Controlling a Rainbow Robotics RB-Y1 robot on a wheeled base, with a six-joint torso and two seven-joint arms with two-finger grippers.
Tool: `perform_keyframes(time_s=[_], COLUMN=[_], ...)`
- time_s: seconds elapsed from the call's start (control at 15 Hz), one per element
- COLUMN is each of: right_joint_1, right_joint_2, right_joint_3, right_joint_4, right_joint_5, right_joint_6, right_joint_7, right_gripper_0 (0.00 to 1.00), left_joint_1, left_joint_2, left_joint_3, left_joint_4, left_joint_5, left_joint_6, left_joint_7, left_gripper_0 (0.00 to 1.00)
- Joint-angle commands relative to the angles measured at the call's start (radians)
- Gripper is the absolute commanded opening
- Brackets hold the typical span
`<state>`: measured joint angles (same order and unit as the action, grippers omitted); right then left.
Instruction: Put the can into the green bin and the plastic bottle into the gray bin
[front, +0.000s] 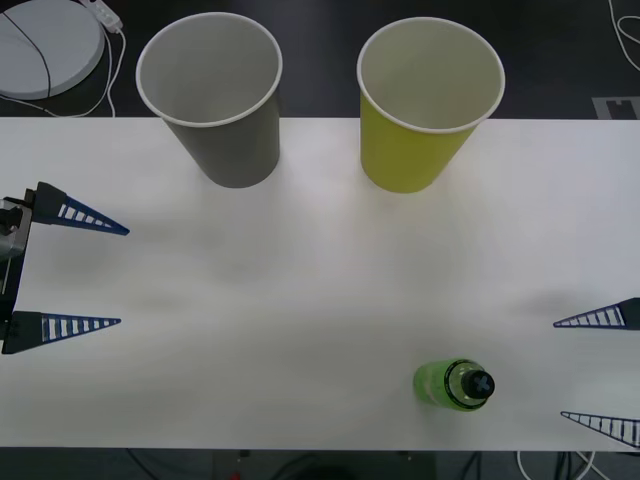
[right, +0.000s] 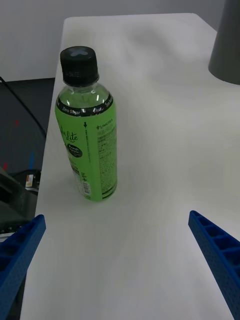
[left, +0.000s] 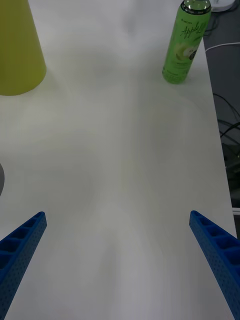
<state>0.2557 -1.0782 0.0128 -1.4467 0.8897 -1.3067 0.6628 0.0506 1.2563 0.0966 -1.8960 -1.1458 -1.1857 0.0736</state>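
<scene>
**Bottle upright near the front edge, both claws empty**

Bottle placement sets the job: the plastic bottle (front: 455, 385) stands upright on the white table (front: 300, 280), close to the table's near edge and well apart from both cups. From the bottle, the green bin (front: 425, 105) stands straight beyond it at the far edge, and the gray bin (front: 215, 95) is farther off to the left of that. No can appears on the table.

The right gripper (front: 600, 370) is moving toward the bottle from the right, fingers spread wide with nothing between them. The left gripper (front: 70, 270) sits far to the left of the bottle, likewise wide open and empty.

The bottle looks nearly full of green drink, so it is probably fairly heavy for its size and tall enough to tip if nudged. Its wall is thin clear plastic, likely smooth and slightly yielding. The labelled mid-body seems the safest place to grip, below the black cap (right: 78, 64), squarely across the width.
</scene>
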Motion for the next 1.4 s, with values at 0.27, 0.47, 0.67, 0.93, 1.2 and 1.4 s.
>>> perform_keyframes(time_s=[0.27,0.47,0.67,0.93,1.2,1.4], right_joint_1=[-0.046,-0.047,-0.061,-0.079,-0.082,-0.095], right_joint_2=[0.058,0.081,0.096,0.096,0.11,0.115], right_joint_3=[0.079,0.107,0.174,0.253,0.266,0.3], right_joint_4=[0.043,0.046,0.08,0.1,0.1,0.098], right_joint_5=[-0.015,-0.02,-0.06,-0.127,-0.164,-0.195], right_joint_6=[0.02,0.041,0.055,0.081,0.092,0.099], right_joint_7=[0.064,0.086,0.113,0.155,0.169,0.173], right_gripper_0=[1.0,1.0,1.0,1.0,1.0,1.0], left_joint_1=[0.0,0.0,0.0,0.0,0.0,0.0], left_joint_2=[0.0,0.0,0.0,0.0,0.0,0.0], left_joint_3=[0.0,0.0,0.0,0.0,0.0,0.0], left_joint_4=[0.0,0.0,0.0,0.0,0.0,0.0], left_joint_5=[0.0,0.0,0.0,0.0,0.0,0.0], left_joint_6=[0.0,0.0,0.0,0.0,0.0,0.0], left_joint_7=[0.0,0.0,0.0,0.0,0.0,0.0], left_gripper_0=[1.0,1.0,1.0,1.0,1.0,1.0])
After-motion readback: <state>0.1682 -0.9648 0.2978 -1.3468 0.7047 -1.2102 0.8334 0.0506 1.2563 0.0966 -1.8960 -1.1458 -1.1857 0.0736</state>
